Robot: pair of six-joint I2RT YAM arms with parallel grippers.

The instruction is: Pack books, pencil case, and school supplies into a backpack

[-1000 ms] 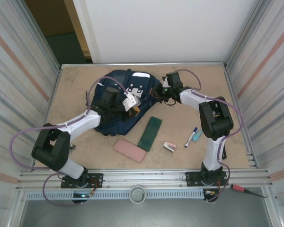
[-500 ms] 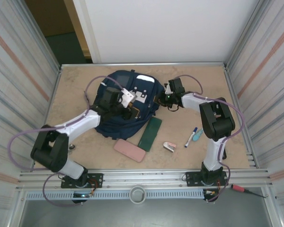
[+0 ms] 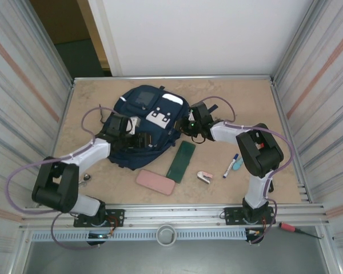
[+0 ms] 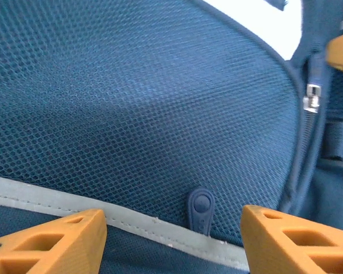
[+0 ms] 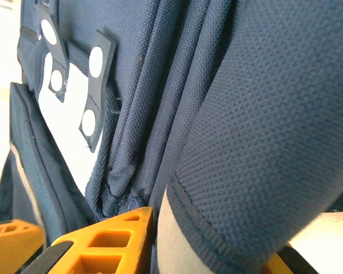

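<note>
The navy backpack (image 3: 151, 114) lies flat at the middle back of the table. My left gripper (image 3: 137, 138) rests over its left lower part. In the left wrist view that gripper (image 4: 171, 228) is open, with blue mesh (image 4: 131, 103) and a small zip pull (image 4: 200, 208) between its orange fingers. My right gripper (image 3: 188, 123) is at the backpack's right edge, and in the right wrist view it (image 5: 208, 242) is shut on a thick fold of the backpack (image 5: 263, 114). The pink pencil case (image 3: 156, 181), marker pen (image 3: 231, 165), teal item (image 3: 238, 164) and pink-and-white item (image 3: 204, 177) lie on the table. The books are out of view.
A dark green flat box (image 3: 182, 161) lies just below the backpack's right corner, next to the pencil case. A red-handled screwdriver (image 3: 288, 228) lies on the front rail at right. Striped walls close in both sides.
The left gripper has opened, let go of the backpack's fabric and drawn back to the left. The backpack has settled flatter. The right gripper has moved left and lower along the backpack's edge.
</note>
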